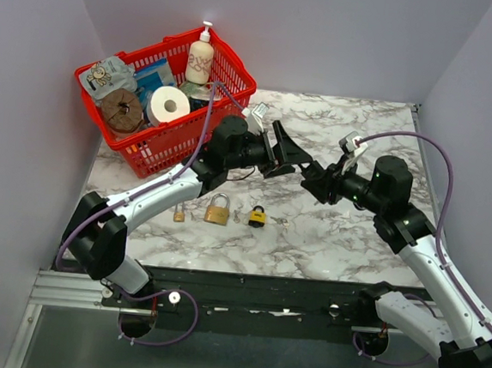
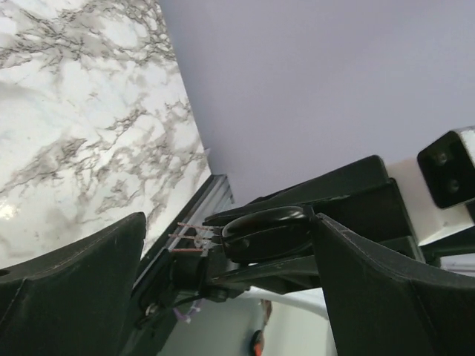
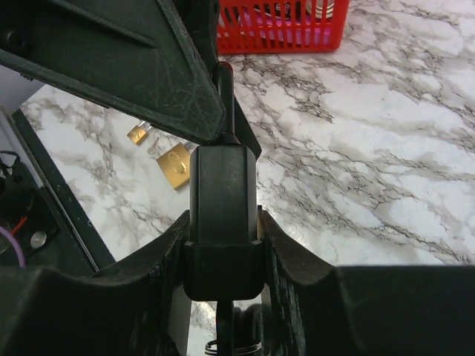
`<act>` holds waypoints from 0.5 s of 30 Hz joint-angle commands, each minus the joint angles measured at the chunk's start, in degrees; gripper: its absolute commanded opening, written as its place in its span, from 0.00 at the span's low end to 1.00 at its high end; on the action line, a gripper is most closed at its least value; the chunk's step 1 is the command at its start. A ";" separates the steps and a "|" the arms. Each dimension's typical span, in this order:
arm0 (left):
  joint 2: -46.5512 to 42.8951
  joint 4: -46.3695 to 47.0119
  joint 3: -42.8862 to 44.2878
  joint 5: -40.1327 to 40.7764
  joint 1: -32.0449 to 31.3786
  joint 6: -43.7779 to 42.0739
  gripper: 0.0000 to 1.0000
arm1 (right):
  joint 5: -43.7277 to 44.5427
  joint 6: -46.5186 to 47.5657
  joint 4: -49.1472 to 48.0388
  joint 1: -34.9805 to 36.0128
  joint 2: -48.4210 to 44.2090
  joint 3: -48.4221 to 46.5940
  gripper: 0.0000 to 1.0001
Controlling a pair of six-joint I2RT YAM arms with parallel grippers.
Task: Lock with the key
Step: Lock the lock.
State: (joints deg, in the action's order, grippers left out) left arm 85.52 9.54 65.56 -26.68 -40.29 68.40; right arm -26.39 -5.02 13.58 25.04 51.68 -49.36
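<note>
Marble counter, both arms reaching in over its middle and meeting tip to tip. Red basket sits at the far-left corner and holds a bottle, paper roll, tape and some packets. Left gripper: jaws spread wide; its wrist view shows the right gripper's tip framed in the gap between its two fingers. Right gripper: jaws pinching a black block, held upright between them, above the counter. Cannot tell what the block is. In the right wrist view one left finger crosses just over the block's top; contact unclear. Three locks lie in a row near the near edge, left of centre, all apart from each other and from both grippers. Brass lock is in the middle, yellow lock toward the centre and small lock toward the left edge. A tiny bit lies between the brass and yellow locks, too small to tell if it's the key.
</note>
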 commanded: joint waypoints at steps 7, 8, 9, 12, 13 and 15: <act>-0.44 9.70 -2.28 0.84 -3.83 9.12 0.92 | 3.63 -2.19 -12.08 0.36 0.17 0.14 0.01; -0.18 9.88 -2.19 0.66 -3.91 9.29 0.88 | 3.89 -2.28 -12.35 0.36 0.26 0.32 0.01; 0.00 9.97 -1.93 0.57 -4.00 9.29 0.87 | 4.59 -2.37 -12.61 0.36 0.35 0.32 0.01; 0.70 10.32 -1.49 0.48 -4.09 9.38 0.84 | 4.69 -2.54 -13.06 0.63 0.70 0.58 0.01; 0.88 10.93 -1.49 0.48 -4.35 9.64 0.83 | 4.77 -2.54 -13.06 0.71 0.79 0.85 0.01; 1.41 11.55 -1.31 0.57 -4.53 9.91 0.78 | 4.25 -2.63 -13.06 0.98 0.79 0.94 0.01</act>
State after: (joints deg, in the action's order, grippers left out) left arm 85.84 17.93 63.90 -26.22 -44.29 76.73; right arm -22.92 -6.90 7.42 25.26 52.73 -48.75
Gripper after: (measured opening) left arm 0.813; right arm 0.423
